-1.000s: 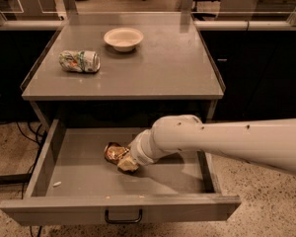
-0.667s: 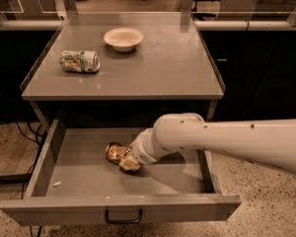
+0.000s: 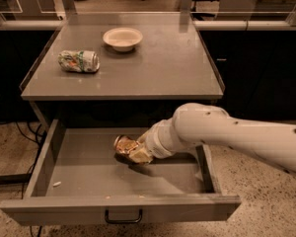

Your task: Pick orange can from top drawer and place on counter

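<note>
The pick step is judged to be in hand. The orange can [image 3: 123, 144] is clasped at its right end by the gripper [image 3: 138, 151], in the middle of the open top drawer [image 3: 64, 214]. It appears to be held just clear of the drawer floor, with a shadow cast beneath it. A lift clear of the overhanging near edge is called for next, then a carry onto bare counter [image 3: 158, 73], away from the white bowl [image 3: 122, 37] and the white-and-green can [image 3: 79, 61] at far left. A speckled floor [image 3: 266, 181] is seen at right.
</note>
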